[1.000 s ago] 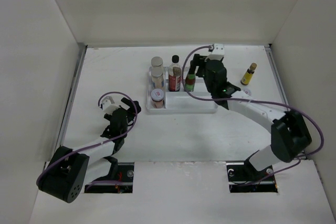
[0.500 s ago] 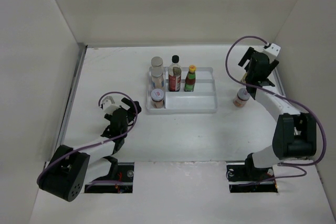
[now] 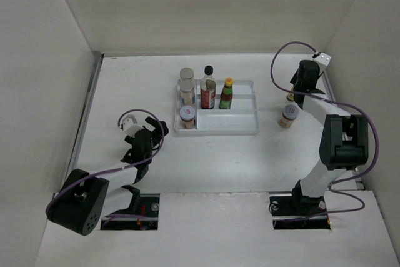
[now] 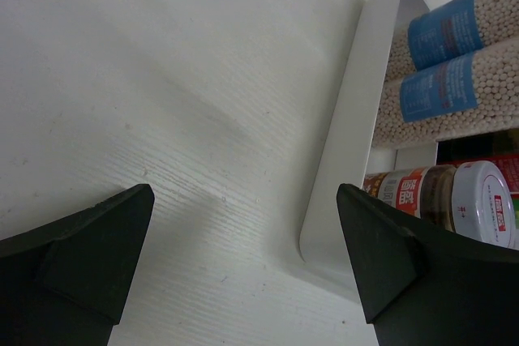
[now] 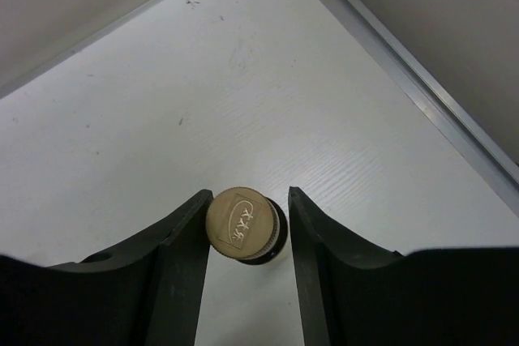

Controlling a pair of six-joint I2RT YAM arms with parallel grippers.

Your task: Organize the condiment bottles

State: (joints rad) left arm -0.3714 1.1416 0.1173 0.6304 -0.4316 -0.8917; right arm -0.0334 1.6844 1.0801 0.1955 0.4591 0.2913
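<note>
Nearest, the left claw [image 3: 142, 132] hangs wide open and empty over the counter [image 3: 206, 161], just beside the white tray [image 3: 219, 131], which holds several condiment bottles [image 3: 226, 95]. Right of the tray, a red-and-white-lidded jar [image 3: 287, 115] stands loose. Farthest, the right claw [image 5: 250, 194] brackets the yellow-capped bottle [image 5: 241, 223] near the counter's right edge; whether it pinches, I cannot tell. The bottle looks small, light, rigid and smooth, likely tippy: best held squarely below the cap.

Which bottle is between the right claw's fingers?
The yellow-capped bottle by the right rail. The jar beside it stands free, and the rest are in the tray.
</note>
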